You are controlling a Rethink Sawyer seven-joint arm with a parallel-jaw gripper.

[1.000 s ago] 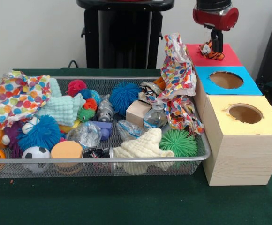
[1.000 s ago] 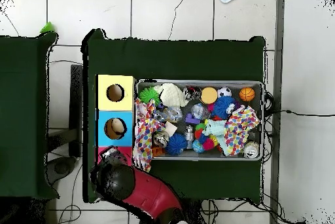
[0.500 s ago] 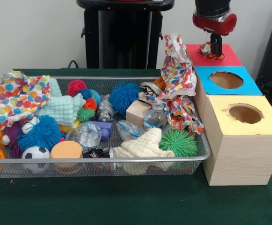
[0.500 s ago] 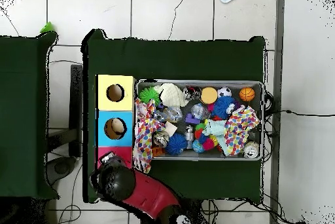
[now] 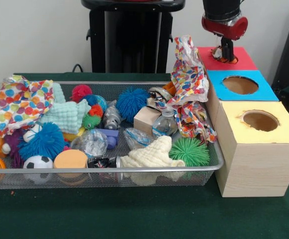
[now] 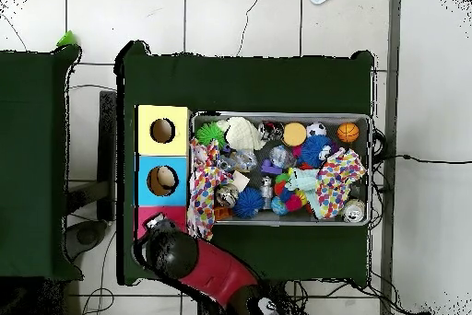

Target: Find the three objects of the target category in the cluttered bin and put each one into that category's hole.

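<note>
The tool [image 5: 226, 54], grip unclear, has lowered the orange toy [image 5: 219, 52] toward the red box [image 5: 244, 59], nearing drop-off.

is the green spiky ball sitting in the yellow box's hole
No, the green spiky rubber ball lies inside the wire mesh bin, beside the yellow-topped wooden box.

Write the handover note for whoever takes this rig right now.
Hand: over the red box with a small orange striped toy at its tip; shut, but whether on the toy, cannot tell.
Blue box and yellow box: holes open; the blue one's tan inside shows in the overhead view.
Wire bin: full of clutter.
Done count: not visible.
Left: finish this drop, then search the bin.
</note>
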